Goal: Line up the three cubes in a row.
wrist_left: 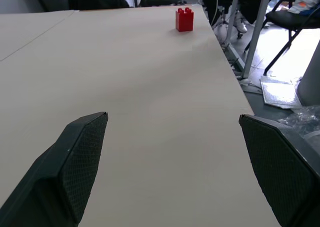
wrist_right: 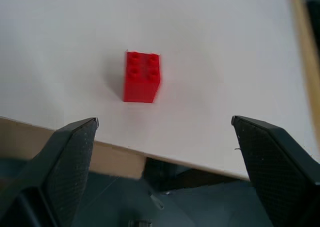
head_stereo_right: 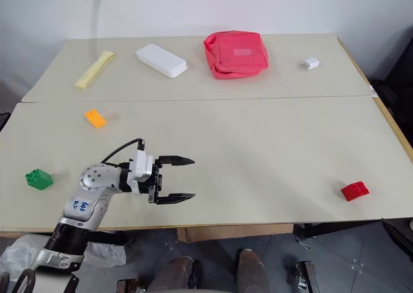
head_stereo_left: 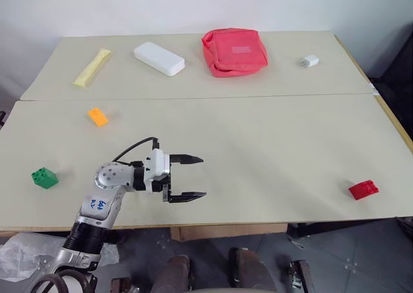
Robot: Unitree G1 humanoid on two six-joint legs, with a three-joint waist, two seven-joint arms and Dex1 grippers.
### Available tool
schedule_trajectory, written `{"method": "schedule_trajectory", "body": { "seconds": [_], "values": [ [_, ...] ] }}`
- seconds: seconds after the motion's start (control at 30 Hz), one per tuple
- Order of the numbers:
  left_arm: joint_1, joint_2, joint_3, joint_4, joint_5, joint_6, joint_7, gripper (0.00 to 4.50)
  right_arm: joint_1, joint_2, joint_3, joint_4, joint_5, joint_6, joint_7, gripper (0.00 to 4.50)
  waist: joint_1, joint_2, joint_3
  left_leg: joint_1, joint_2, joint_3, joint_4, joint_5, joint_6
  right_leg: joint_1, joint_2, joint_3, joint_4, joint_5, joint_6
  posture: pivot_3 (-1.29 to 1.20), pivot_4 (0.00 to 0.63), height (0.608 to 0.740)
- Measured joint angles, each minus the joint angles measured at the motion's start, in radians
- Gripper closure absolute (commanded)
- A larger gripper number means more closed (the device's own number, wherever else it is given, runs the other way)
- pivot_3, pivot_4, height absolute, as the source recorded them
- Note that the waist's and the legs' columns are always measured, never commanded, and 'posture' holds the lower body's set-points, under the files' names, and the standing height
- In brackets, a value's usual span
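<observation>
Step in hand, as judged: fetch the outlying red cube (head_stereo_left: 363, 189) toward the other two. The right gripper (wrist_right: 162, 137) hangs just off the table (head_stereo_left: 258, 138) edge with jaws spread and empty; advance it toward the cube, straddle the cube squarely, descend until the pads flank its sides, then close. The left gripper (head_stereo_left: 187, 177) is spread, empty, aimed toward 3 o'clock.

Cube positions on the table:
- red, 4 o'clock;
- green cube (head_stereo_left: 44, 177), 8 o'clock;
- orange cube (head_stereo_left: 98, 117), 10 o'clock.

Count: three cubes, well apart; one red pouch (head_stereo_left: 234, 51); one white box (head_stereo_left: 159, 58); one yellow packet (head_stereo_left: 91, 68); one small white block (head_stereo_left: 309, 61).
</observation>
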Motion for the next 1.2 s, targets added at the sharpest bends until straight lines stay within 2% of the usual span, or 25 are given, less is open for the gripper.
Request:
{"method": "schedule_trajectory", "body": {
  "seconds": [0.2,0.5,0.6,0.83,0.97,1.03,1.1,1.2],
  "values": [
    [0.037,-0.004,0.005,-0.018,0.016,-0.009,0.037,0.04,-0.134,-0.108,0.131,0.067,-0.046,0.092,-0.013,0.00,0.023,0.000,0.000,-0.001,0.000,0.000,0.000,0.001,-0.002,-0.001,0.000,-0.001,-0.001,0.000,0.000,0.00,0.150,0.740],
    [0.090,0.001,0.021,-0.082,0.018,0.000,0.073,0.04,-0.323,-0.140,0.307,0.250,-0.159,0.095,-0.023,0.00,0.022,0.000,0.000,-0.002,-0.001,0.000,0.001,0.001,-0.002,-0.002,0.000,0.000,-0.001,0.000,0.000,0.00,0.150,0.740],
    [0.092,0.001,0.021,-0.084,0.018,0.004,0.080,0.00,-0.372,-0.140,0.342,0.284,-0.174,0.088,-0.023,0.62,0.022,0.000,0.000,-0.002,-0.001,0.001,0.001,0.001,-0.002,-0.002,0.000,0.000,0.000,0.000,0.001,0.00,0.150,0.740],
    [0.093,0.007,0.033,-0.083,0.022,0.000,0.091,0.00,-0.430,-0.140,0.380,0.316,-0.193,0.048,0.009,2.99,0.023,0.000,0.000,-0.002,-0.001,0.001,0.001,0.001,-0.002,-0.002,0.000,0.000,0.000,0.001,0.001,0.00,0.150,0.740],
    [0.103,0.015,0.042,-0.081,0.026,-0.011,0.094,0.00,-0.462,-0.153,0.426,0.318,-0.219,-0.002,0.047,2.99,0.021,0.000,0.000,-0.002,-0.001,0.002,0.001,0.001,-0.002,-0.002,0.000,0.000,0.000,0.001,0.001,0.00,0.150,0.740],
    [0.114,0.021,0.055,-0.075,0.027,-0.015,0.097,0.00,-0.502,-0.211,0.511,0.297,-0.259,-0.076,0.115,2.99,0.011,0.000,0.000,-0.001,0.000,0.005,0.001,0.001,-0.002,-0.003,0.001,0.001,0.000,0.001,0.001,0.00,0.150,0.740],
    [0.139,0.036,0.089,-0.048,0.023,-0.022,0.104,0.00,-0.638,-0.220,0.624,0.249,-0.264,-0.096,0.185,2.99,-0.008,-0.001,0.001,0.001,0.003,0.007,0.001,0.001,-0.003,-0.003,0.004,0.001,0.000,0.001,0.001,0.00,0.150,0.740],
    [0.201,0.042,0.120,-0.029,0.018,-0.019,0.108,0.00,-0.904,-0.167,0.805,0.196,-0.256,-0.073,0.254,2.99,-0.029,-0.003,0.002,0.001,0.004,0.008,0.000,0.001,-0.004,-0.004,0.004,0.001,0.001,0.001,0.001,0.00,0.150,0.740]
  ]
}}
